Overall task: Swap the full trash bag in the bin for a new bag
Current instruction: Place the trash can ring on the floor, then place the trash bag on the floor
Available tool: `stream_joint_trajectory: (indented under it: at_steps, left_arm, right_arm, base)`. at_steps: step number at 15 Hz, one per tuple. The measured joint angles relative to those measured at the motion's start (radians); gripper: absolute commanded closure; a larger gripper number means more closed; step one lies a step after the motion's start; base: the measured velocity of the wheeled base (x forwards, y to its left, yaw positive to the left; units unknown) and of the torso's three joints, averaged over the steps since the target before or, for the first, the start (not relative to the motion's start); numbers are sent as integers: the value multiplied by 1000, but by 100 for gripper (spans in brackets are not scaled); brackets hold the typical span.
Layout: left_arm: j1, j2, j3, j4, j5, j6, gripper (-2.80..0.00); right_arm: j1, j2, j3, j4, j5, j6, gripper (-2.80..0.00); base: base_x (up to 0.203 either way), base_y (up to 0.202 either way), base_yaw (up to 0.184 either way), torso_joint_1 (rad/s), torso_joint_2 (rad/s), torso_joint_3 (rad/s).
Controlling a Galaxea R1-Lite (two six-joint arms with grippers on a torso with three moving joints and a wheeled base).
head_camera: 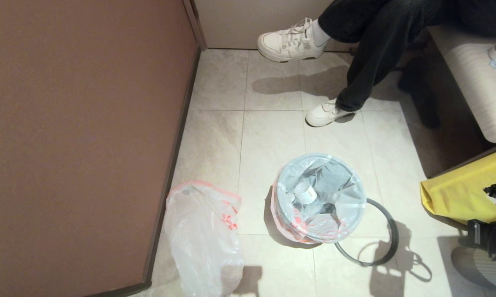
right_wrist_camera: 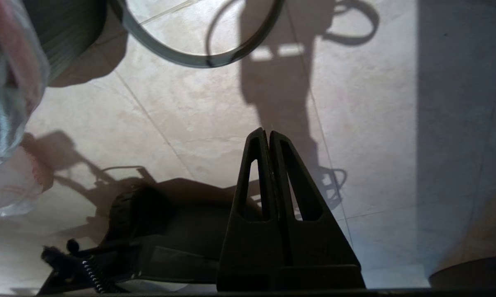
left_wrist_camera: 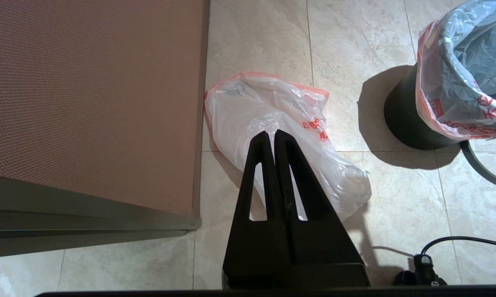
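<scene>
Two pincers hang closed and empty: left pincer [left_wrist_camera: 271,134] above the new bag [head_camera: 204,239], right pincer [right_wrist_camera: 264,133] beyond the hoop [head_camera: 390,235]. The full trash bag [head_camera: 320,198] lines the bin [left_wrist_camera: 404,119]; thin film could tear if snatched.

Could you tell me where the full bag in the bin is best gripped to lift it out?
Probably the pink-edged collar of the full trash bag, folded down outside the bin. Pinch it from the bin's outer side: the film hangs loose there, clear of the cup shapes inside. Both grippers are shut.
</scene>
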Motion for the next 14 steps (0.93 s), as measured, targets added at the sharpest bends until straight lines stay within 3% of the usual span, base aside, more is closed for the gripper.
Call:
stream_joint_trajectory:
  at_steps: [5, 10, 14]
  left_arm:
    - [0, 0, 0, 0, 0, 0, 0]
    - [0, 0, 0, 0, 0, 0, 0]
    - [0, 0, 0, 0, -1, 0, 0]
  right_arm:
    - [125, -4, -54, -1, 197, 197, 0]
    - [180, 190, -221, -5, 205, 237, 0]
    - [248, 367, -358, -21, 134, 236, 0]
  base:
    - [0, 0, 0, 0, 0, 0]
    - [0, 0, 0, 0, 0, 0]
    - [0, 0, 0, 0, 0, 0]
